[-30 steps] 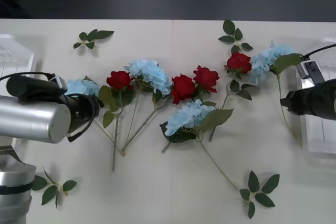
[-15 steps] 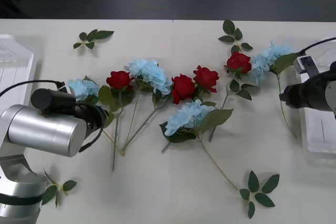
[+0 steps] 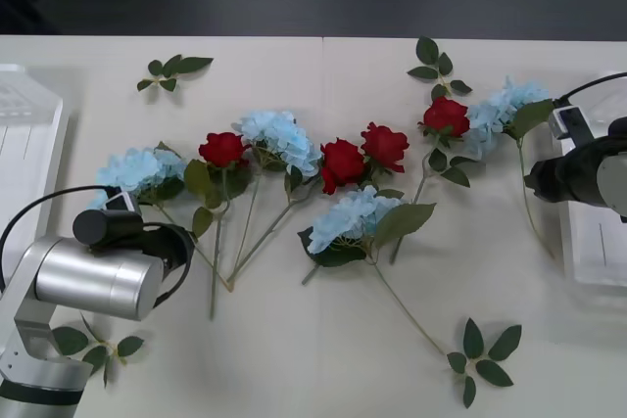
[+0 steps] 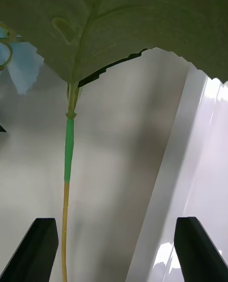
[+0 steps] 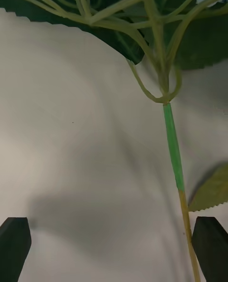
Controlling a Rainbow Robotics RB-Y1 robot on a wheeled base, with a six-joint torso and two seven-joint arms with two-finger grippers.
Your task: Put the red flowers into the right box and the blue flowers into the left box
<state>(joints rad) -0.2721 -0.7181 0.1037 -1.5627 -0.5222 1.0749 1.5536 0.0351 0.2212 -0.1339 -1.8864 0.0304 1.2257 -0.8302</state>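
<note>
Left wrist view puts your left gripper [image 5: 114, 248] spread wide, its black fingers [image 5: 14, 244] at the two corners and nothing between them but a flower stem and bare bench [image 5: 71, 168]. The stem, with a green band, runs up to the underside of one of the blue flowers [image 5: 156, 39], close to one finger without touching it. In the front view you see that arm low on the left, its wrist just below the leftmost blue flower [image 3: 137, 168], with the left box [image 3: 24, 144] at the bench's left edge.

Your right gripper [image 4: 114, 248] is also released, fingers apart, with a thin stem lying just inside one finger and the white rim of the right box [image 4: 190, 168] running past the other. A big leaf hangs close overhead in that view. In the front view the right arm sits over the right box [image 3: 588, 242], beside the rightmost blue flower [image 3: 500, 110].

Between the two arms, the red flowers [image 3: 343, 163] and the other blue ones lie mixed on the bench, stems crossing. Loose leaf sprigs [image 3: 485, 354] lie scattered around them.
</note>
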